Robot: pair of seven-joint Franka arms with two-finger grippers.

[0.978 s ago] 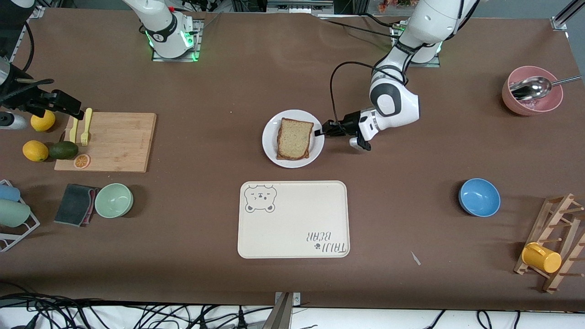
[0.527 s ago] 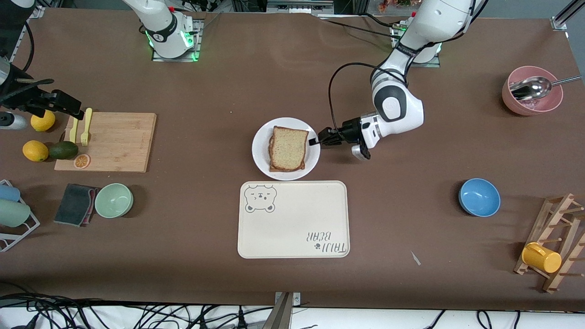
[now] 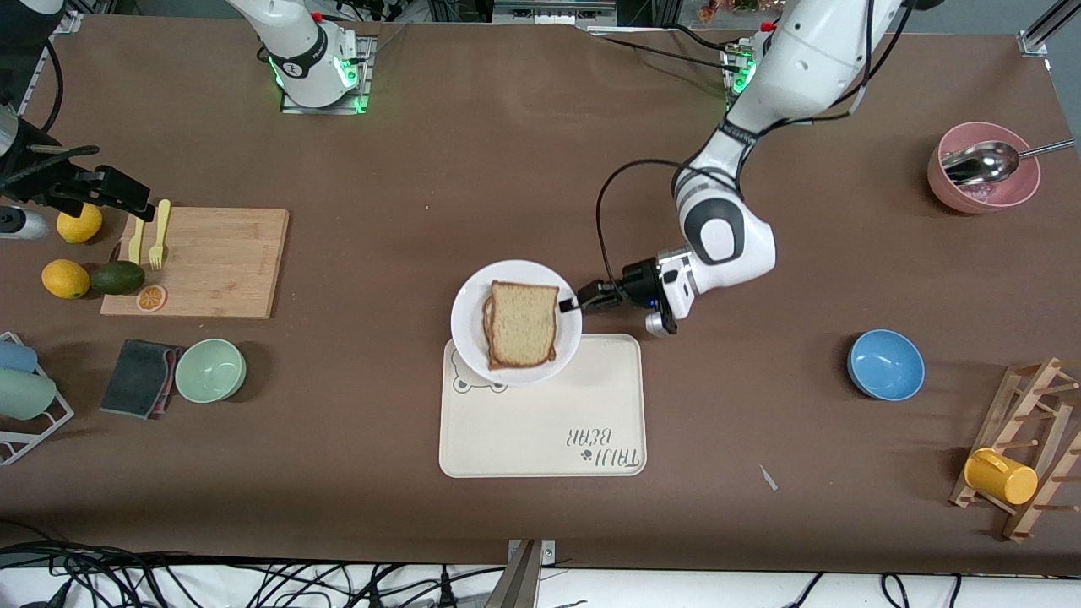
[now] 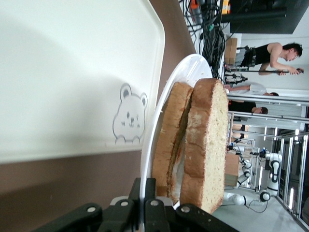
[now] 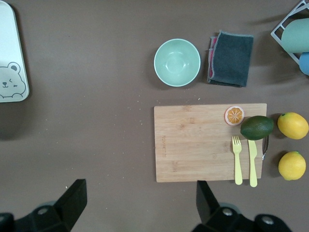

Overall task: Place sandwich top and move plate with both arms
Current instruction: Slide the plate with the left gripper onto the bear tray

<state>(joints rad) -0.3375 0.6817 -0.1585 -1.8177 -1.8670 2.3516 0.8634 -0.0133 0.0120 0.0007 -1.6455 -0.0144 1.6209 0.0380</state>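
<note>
Front view first: we are seeing the cream tray nearest the camera, with the plate hanging over its bear corner. We are holding that plate by its rim in the left end effector, clamped tight from the left arm's end of the bench. The sandwich top is lying on the stacked sandwich in the plate. Our right end effector is waiting, spread wide and empty, above the wooden cutting board.

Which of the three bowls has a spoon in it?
The pink bowl at the left arm's end of the table; a big silver metal spoon rests in it. The blue bowl and the pale green bowl hold nothing.
</note>
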